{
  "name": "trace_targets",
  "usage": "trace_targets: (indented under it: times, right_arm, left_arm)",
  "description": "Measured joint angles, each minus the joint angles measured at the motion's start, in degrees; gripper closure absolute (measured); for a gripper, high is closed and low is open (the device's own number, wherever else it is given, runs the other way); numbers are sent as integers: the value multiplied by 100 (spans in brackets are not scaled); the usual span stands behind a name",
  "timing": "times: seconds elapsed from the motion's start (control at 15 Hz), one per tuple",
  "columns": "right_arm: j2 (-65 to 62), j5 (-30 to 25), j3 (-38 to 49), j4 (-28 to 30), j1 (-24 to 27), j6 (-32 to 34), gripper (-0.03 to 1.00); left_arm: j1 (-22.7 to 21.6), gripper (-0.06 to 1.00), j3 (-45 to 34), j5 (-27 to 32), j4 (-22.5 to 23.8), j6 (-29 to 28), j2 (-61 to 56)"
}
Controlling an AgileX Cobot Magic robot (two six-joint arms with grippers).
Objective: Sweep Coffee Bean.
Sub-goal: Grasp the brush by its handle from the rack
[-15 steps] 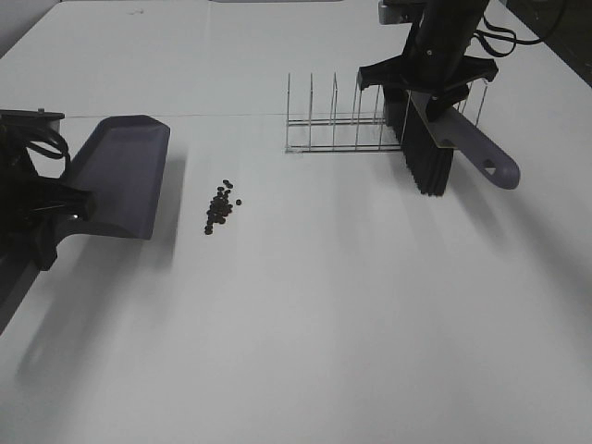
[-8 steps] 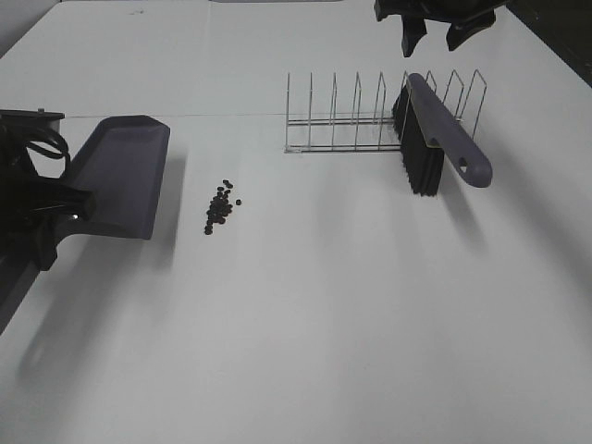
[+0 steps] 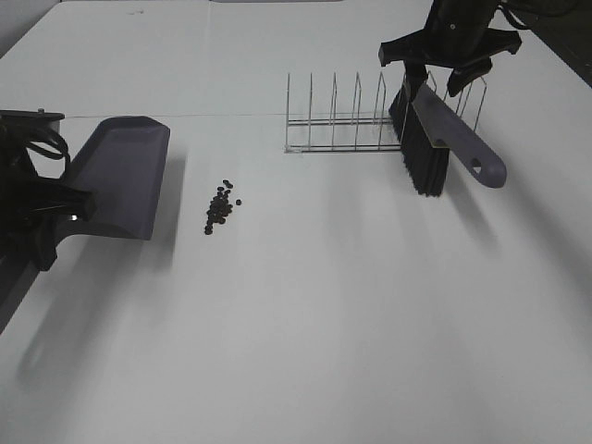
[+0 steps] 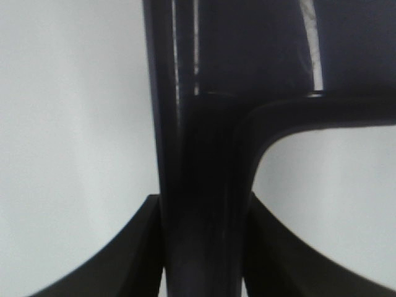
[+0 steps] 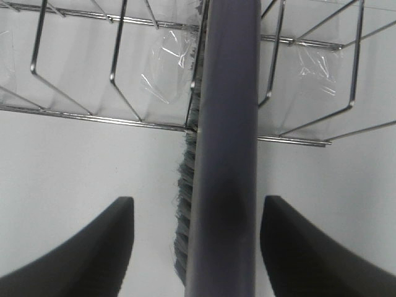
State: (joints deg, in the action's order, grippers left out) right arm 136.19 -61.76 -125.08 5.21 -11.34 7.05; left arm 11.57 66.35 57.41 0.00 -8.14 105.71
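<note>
Coffee beans (image 3: 219,205) sit clustered just beside the dustpan (image 3: 120,171), off its lip; left tool (image 4: 201,260) clamped on its handle. Well away from the dustpan, right tool (image 5: 197,241) straddles the brush (image 3: 450,137), jaws apart, seemingly not touching. Centre it, squeeze firmly, then lift.

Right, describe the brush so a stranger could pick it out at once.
On the white table, look far right for the wire rack. The brush leans at the rack's right end. It alone has black bristles and a long grey handle with a hole.
</note>
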Motion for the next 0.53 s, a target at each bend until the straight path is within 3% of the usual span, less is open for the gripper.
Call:
trace_targets:
  times: [0.53]
  right_arm:
    - [413,103,0,-29,0,-23,45]
  left_arm:
    - [0,60,0,17,0,0,0]
